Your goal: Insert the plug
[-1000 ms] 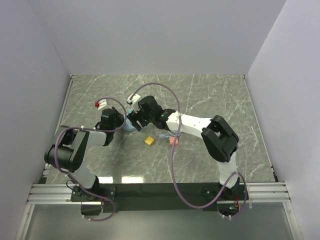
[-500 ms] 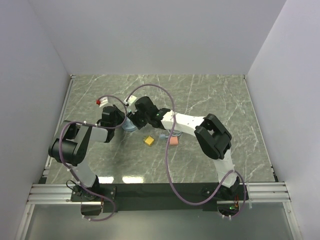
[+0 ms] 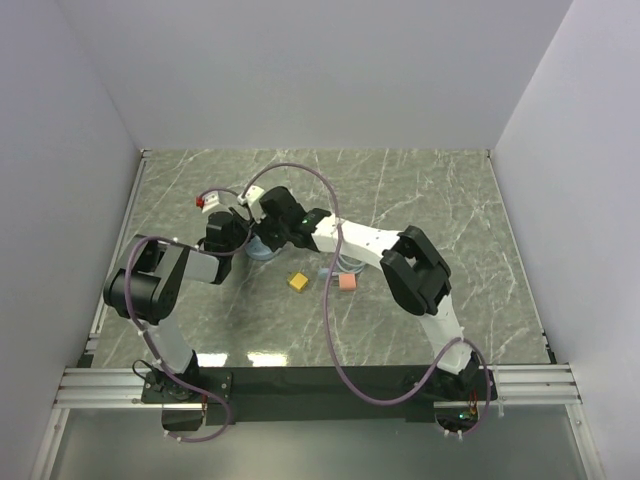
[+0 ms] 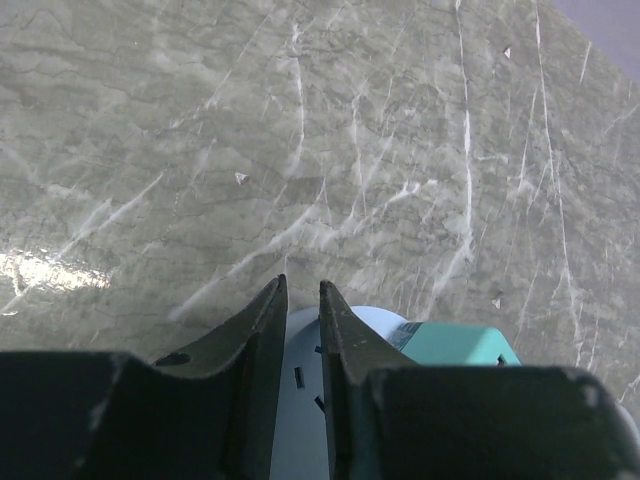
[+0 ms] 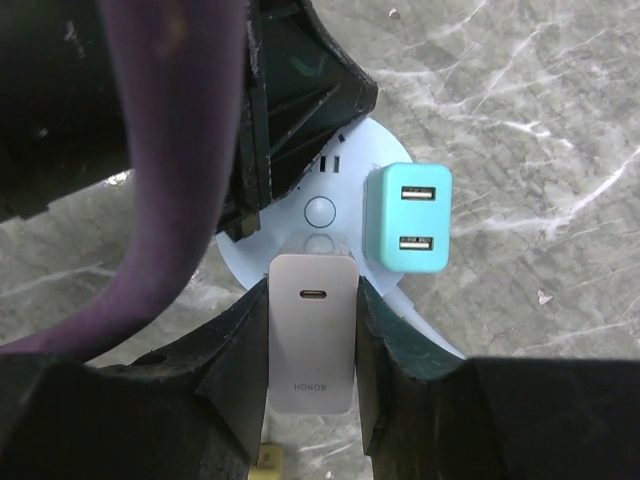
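Veined marble table (image 3: 450,200) — right jaws clamp flat grey plug (image 5: 311,335); left jaws unclear.

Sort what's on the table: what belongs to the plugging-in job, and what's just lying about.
For the job:
grey HONOR charger, held in the right gripper
round pale-blue socket hub
left gripper, at the hub's edge

Lying about:
yellow block
pink block
teal USB charger, already sitting in the hub

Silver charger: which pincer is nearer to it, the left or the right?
Right. The right pincer is shut on the silver charger, one finger on each side. The left pincer grips the round blue hub at its opposite edge, apart from the charger.
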Motion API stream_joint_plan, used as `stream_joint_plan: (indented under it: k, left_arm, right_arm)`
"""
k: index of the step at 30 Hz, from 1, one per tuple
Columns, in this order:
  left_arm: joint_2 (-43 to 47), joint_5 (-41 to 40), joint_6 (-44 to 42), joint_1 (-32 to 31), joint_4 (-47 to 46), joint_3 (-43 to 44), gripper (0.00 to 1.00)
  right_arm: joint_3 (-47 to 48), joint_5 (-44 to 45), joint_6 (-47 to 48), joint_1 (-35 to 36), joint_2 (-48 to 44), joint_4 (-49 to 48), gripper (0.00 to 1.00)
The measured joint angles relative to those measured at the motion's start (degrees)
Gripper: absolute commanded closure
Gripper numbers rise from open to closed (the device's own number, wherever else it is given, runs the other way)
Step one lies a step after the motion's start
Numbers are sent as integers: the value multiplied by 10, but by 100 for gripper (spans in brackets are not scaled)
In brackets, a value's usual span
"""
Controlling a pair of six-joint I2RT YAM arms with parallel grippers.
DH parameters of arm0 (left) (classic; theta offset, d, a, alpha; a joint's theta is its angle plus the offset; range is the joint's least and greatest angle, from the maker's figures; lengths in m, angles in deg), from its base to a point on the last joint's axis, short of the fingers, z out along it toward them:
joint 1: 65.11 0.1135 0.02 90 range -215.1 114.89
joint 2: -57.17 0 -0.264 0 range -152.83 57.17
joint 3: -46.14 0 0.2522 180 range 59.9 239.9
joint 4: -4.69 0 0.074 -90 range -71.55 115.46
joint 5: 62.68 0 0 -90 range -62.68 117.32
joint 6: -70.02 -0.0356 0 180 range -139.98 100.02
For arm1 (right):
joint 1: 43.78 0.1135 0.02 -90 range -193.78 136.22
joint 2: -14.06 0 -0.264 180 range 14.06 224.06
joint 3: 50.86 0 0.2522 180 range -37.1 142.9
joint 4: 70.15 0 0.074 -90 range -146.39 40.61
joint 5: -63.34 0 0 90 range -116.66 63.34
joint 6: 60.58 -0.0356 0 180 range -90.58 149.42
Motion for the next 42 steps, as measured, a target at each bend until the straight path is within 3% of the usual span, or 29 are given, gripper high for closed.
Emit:
stream_joint_plan:
  k: [1, 20, 29, 42]
  left_arm:
    - [0, 0, 0, 0, -1, 0, 75]
    - [-30, -7, 0, -5, -58, 0, 79]
    - [-37, -7, -9, -12, -76, 0, 80]
    - [-42, -5, -11, -16, -89, 0, 82]
  right_arm:
    - [11, 0, 0, 0, 6, 10, 100]
    - [103, 10, -12, 0, 55, 89, 100]
    - [11, 31, -47, 0, 17, -2, 100]
    - [-4, 28, -76, -1, 11, -17, 100]
